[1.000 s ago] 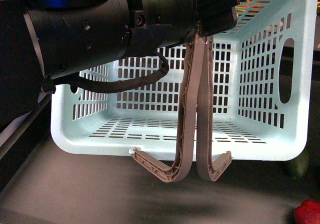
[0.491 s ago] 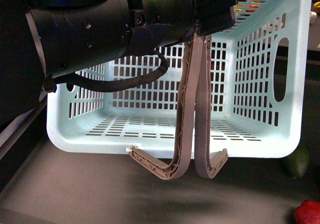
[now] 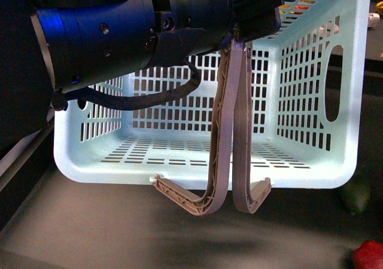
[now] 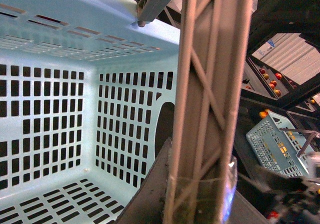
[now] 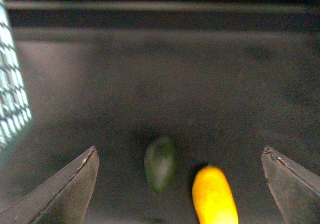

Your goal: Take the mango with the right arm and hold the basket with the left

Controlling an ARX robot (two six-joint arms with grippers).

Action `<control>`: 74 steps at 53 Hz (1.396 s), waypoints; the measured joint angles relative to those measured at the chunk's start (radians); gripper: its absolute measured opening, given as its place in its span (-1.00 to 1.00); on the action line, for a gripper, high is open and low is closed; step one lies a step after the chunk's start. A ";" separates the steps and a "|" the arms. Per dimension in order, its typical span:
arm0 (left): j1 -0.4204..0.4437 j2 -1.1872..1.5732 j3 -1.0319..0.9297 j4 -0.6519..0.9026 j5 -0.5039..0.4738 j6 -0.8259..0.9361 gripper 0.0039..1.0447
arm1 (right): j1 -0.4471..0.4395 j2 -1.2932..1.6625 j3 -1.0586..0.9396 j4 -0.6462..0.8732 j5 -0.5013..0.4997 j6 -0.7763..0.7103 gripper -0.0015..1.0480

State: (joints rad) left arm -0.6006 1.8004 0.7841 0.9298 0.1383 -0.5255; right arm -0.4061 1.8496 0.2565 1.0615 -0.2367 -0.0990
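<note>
The pale aqua basket [image 3: 311,101] hangs tilted above the dark table, held by its two grey-brown handles [image 3: 230,131]. My left arm [image 3: 119,35], bulky black and blue with a green light, is shut on the handles at the top. In the left wrist view the taped handle [image 4: 205,109] runs through the jaws, with the basket's slotted wall [image 4: 60,109] behind. The yellow-orange mango [image 5: 215,196] lies on the table between my right gripper's [image 5: 180,184] wide-open fingers [image 5: 70,189], below them. The right gripper does not show in the front view.
A dark green oval fruit [image 5: 160,164] lies beside the mango; it also shows past the basket's right corner [image 3: 356,194]. A red thing [image 3: 368,257] sits at the front right. A second basket with fruit [image 4: 280,144] stands further off. A basket side [image 5: 12,104] edges the right wrist view.
The basket has drifted a little to the left and swung slightly; the green fruit is now less covered by its corner.
</note>
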 joint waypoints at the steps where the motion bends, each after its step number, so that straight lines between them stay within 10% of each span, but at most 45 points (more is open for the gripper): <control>1: 0.000 0.000 0.000 0.000 0.000 0.000 -0.87 | -0.002 0.024 0.008 0.003 0.004 -0.004 0.85; 74: 0.000 0.000 0.000 0.000 0.000 0.000 -0.87 | -0.108 0.863 0.597 -0.167 0.184 -0.050 0.85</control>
State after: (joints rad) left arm -0.6006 1.8008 0.7841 0.9298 0.1387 -0.5255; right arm -0.5137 2.7121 0.8539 0.8940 -0.0525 -0.1490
